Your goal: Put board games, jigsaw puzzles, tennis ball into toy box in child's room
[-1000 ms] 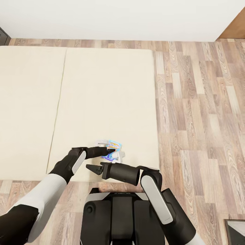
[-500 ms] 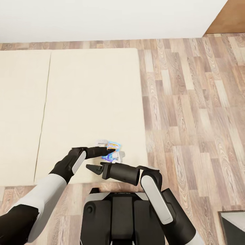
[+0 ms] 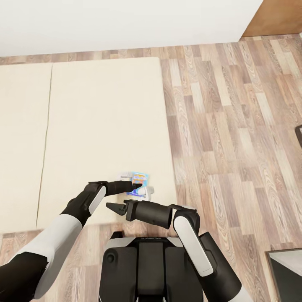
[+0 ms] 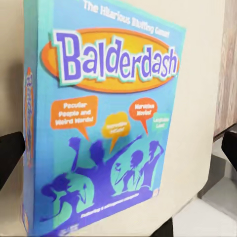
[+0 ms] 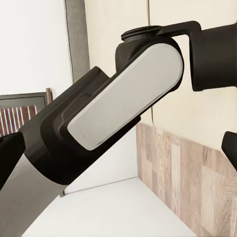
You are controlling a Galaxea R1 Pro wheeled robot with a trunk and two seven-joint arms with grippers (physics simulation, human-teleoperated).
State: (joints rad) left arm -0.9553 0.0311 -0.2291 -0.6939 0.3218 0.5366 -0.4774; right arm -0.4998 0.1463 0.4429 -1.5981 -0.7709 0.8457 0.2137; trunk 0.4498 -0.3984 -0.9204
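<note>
The left jaws (image 3: 135,186) are clamped on the blue board game (image 3: 140,181), just below the middle of the head view. The left wrist view shows the box close up, lettered Balderdash (image 4: 106,118), with a dark fingertip (image 4: 11,153) at either side edge. The right jaws (image 3: 112,206) sit just below and left of the box, parted and carrying nothing, pointing toward the left forearm (image 5: 103,113), which looms large in the right wrist view.

The box hangs above the near right corner of the bed (image 3: 105,117), whose beige mattress fills the upper left of the head view. Wood floor (image 3: 235,126) runs down the right side. A dark grey corner (image 3: 285,272) shows at the lower right; what it belongs to cannot be told.

The step in hand looks like carrying the game to the toy box on the desk. To do it well:
- Keep the squeeze steady across the narrow sides, since a flat card box may pivot in a pinch grip.
- Hold the arm close to the trunk while the base turns.
- Keep the right arm clear of the box.
- Release low over the bin, box flat.
</note>
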